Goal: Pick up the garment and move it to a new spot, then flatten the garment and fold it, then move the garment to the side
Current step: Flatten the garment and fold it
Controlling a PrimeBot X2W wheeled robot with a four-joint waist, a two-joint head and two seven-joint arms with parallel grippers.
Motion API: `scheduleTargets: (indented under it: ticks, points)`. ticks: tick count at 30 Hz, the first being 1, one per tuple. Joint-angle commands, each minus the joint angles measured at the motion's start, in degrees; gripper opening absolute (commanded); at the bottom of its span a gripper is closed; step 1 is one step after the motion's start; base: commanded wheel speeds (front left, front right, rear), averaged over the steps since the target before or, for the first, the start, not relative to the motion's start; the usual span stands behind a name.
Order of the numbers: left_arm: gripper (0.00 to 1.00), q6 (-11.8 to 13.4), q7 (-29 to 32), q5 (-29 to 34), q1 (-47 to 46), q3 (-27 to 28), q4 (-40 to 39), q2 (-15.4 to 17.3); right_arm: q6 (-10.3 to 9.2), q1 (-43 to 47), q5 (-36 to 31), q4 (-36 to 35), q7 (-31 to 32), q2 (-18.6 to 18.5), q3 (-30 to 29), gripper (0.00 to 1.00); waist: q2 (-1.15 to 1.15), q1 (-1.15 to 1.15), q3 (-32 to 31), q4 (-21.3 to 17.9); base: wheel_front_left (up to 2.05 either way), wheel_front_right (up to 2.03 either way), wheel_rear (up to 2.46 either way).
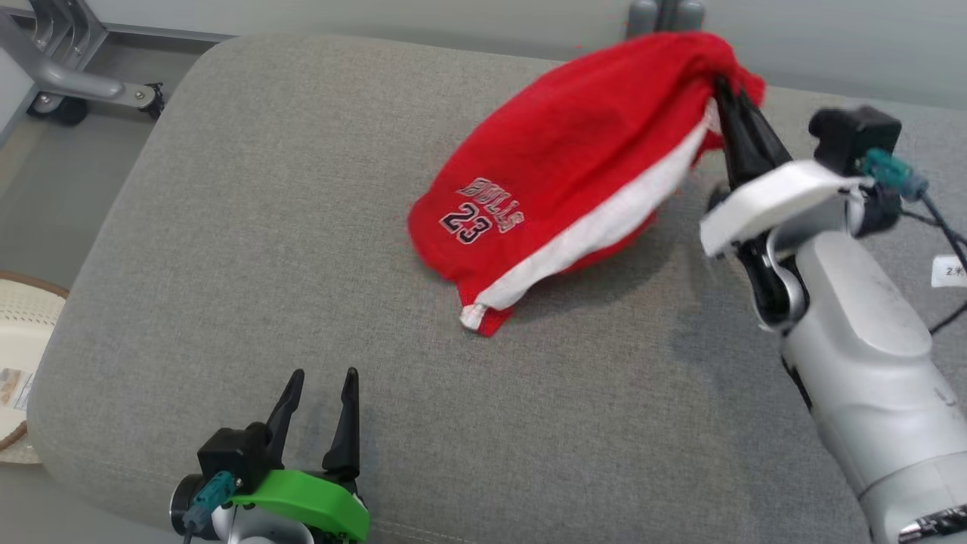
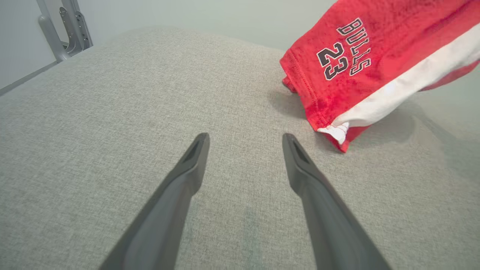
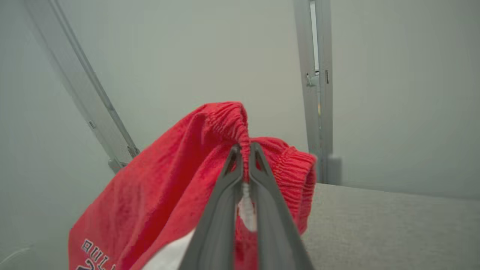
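Right tool [image 1: 721,85] is pinched tight on the elastic waistband of the garment [image 1: 566,159]. Its jaws are almost together with the gathered band squeezed between them, which is clearest in the right wrist view: right tool [image 3: 243,149], garment [image 3: 168,187]. Left tool [image 1: 325,374] is empty, fingers spread wide, low over the near edge of the cushion [image 1: 249,227] toward its left corner.

Garment is red shorts with a white side stripe and BULLS 23 print. It hangs from the grip over the far right part of the cushion, mostly off the surface. Long axis is diagonal: high end at the waistband by the far right edge, low end at the hem corner [image 1: 477,317] around the cushion's middle. Hem corner is touching or just grazing the cushion, can't tell which.

Key relation: from the left tool, the hem lies ahead and to the right. In the left wrist view the garment [image 2: 375,67] sits up-right of the left tool [image 2: 245,137], apart, with bare cushion [image 2: 112,112] between. Left arm is nearer the free hem end; right arm is committed to the waistband.

My read: mid-carry on the relocate step. Set-down should run along that axis, hem first, so it lays out long. Risk: with a single-point pinch the cloth will likely bunch on landing.
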Motion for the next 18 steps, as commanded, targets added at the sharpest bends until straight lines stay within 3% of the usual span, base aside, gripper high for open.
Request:
scheduleTargets:
  ticks: [1, 6, 7, 8, 9, 18]
  points:
    - [1.0, 0.26, -0.13, -0.54, -0.38, -0.46, 0.2, 0.12, -0.02, 1.65, -3.93, 5.45, 0.0, -1.31, -1.65, 0.0, 0.0, 0.0, 0.34, 0.29, 0.0, 0.0, 0.0]
    - [1.0, 0.35, -0.13, -0.67, -1.74, -1.62, -0.21, 0.12, -0.06, 3.62, -9.57, 16.44, -0.08, -2.96, -6.75, 0.03, 0.0, 0.0, 0.78, -0.71, 0.0, 0.0, 0.0]
    - [1.0, 0.32, -0.13, -0.48, -1.89, -1.79, -0.23, 0.11, -0.06, 4.4, -10.28, 17.46, -0.07, -3.1, -7.24, 0.33, 0.0, 0.0, 0.76, -1.1, 0.0, 0.0, 0.0]
    - [1.0, 0.3, -0.13, -0.19, -2.03, -1.84, -0.27, 0.11, -0.06, 5.07, -10.72, 18.21, -0.07, -2.98, -7.93, 0.5, 0.0, 0.0, 0.71, -1.59, 0.0, 0.0, 0.0]
    - [1.0, 0.29, -0.13, -0.11, -2.12, -1.76, -0.24, 0.13, -0.06, 5.63, -11.32, 18.78, -0.07, -3.05, -8.47, 1.0, 0.0, 0.0, 0.56, -2.13, 0.0, 0.0, 0.0]
    - [1.0, 0.0, -0.13, 1.62, -2.11, -0.22, 0.63, 0.12, -0.06, 13.48, -15.04, 8.55, -0.07, -2.89, -14.34, 1.0, 0.0, 0.0, -2.26, -8.61, 0.0, 0.0, 0.0]
